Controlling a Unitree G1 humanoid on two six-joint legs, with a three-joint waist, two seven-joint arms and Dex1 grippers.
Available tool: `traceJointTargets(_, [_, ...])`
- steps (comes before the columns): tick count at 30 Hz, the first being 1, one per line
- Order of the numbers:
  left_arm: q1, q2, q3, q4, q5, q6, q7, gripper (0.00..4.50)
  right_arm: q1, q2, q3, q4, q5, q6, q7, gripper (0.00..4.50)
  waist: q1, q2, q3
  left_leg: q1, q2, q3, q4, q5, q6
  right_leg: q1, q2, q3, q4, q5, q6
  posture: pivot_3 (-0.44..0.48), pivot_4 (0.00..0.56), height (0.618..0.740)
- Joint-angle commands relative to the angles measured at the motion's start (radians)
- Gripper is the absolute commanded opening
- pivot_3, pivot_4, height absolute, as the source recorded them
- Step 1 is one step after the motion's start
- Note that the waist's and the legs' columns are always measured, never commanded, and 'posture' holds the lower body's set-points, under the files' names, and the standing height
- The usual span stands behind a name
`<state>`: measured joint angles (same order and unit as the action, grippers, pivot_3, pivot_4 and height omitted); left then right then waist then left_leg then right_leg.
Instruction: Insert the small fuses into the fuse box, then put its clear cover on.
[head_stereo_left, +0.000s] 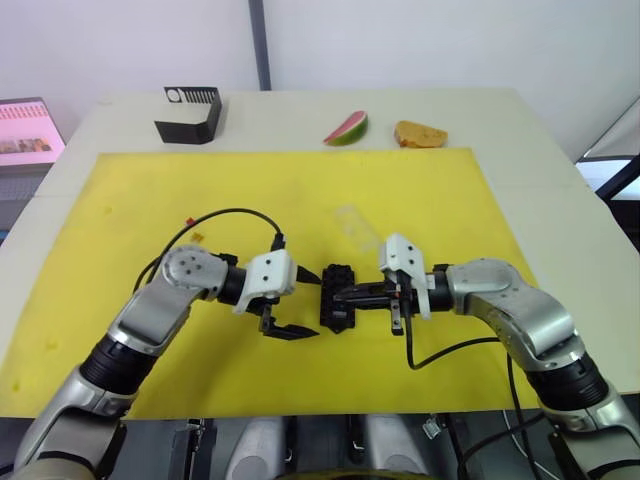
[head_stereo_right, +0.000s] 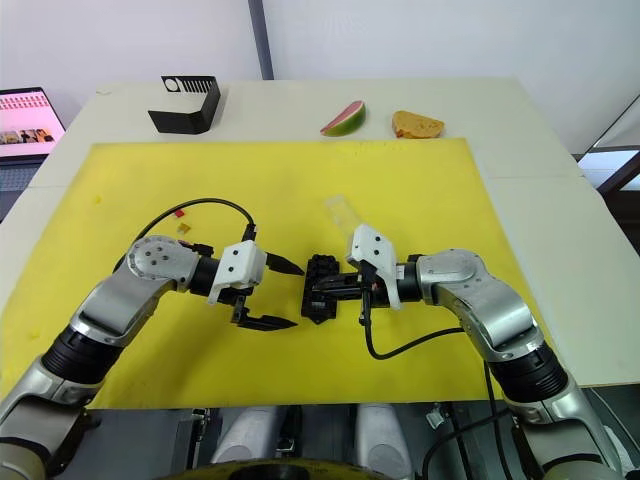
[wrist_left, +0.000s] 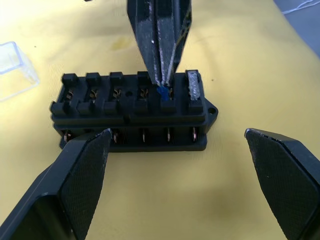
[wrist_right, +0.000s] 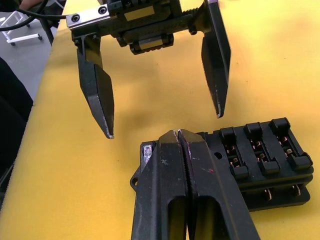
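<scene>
Fuse box (wrist_left: 132, 112): on yellow mat (head_stereo_left: 300, 190), between both jaws. Blue fuse (wrist_left: 162, 93) pinched in closed right gripper (wrist_left: 161, 82) over slot beside whitish fuse (wrist_left: 194, 86). Left gripper (wrist_right: 162, 117) open, empty. Step judged: insertion; straight press needed. Clear cover (wrist_left: 15, 67) nearby, unfitted.
</scene>
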<state>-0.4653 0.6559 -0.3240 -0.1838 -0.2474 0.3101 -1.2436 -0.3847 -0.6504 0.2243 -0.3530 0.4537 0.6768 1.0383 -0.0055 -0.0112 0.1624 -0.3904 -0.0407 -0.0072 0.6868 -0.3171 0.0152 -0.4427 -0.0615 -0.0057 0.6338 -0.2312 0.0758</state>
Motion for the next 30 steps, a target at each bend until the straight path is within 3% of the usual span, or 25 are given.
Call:
traceJointTargets(1, [-0.015,-0.002,0.011,-0.004,0.001,-0.021,-0.004,4.50,0.019,-0.013,0.001,-0.036,0.006,0.006,-0.003,0.05,0.000,0.000,0.000,0.000,0.000,0.000,0.000,0.000,0.000,0.000,0.000,0.000,0.000,0.000,0.000,0.000,0.150,0.740])
traceJointTargets(12, [-0.021,-0.006,0.004,-0.003,0.001,-0.023,-0.004,4.50,0.022,-0.006,0.002,-0.088,0.024,0.040,-0.019,0.05,0.000,0.000,0.000,0.000,0.000,0.000,0.000,0.000,0.000,0.000,0.000,0.000,0.000,0.000,0.000,0.000,0.150,0.740])
traceJointTargets(19, [-0.018,-0.005,0.005,-0.012,-0.001,-0.019,-0.002,4.50,0.024,-0.027,0.038,-0.037,-0.051,0.016,-0.041,0.05,0.000,0.000,0.000,0.000,0.000,0.000,0.000,0.000,0.000,0.000,0.000,0.000,0.000,0.000,0.000,0.000,0.150,0.740])
traceJointTargets(30, [-0.032,-0.007,0.007,0.008,0.002,-0.023,-0.005,4.50,-0.040,0.025,-0.054,-0.074,0.099,0.101,-0.054,0.05,-0.002,0.000,0.000,0.001,0.000,0.000,0.000,0.000,0.000,0.001,0.000,0.000,0.000,0.000,0.000,0.000,0.150,0.740])
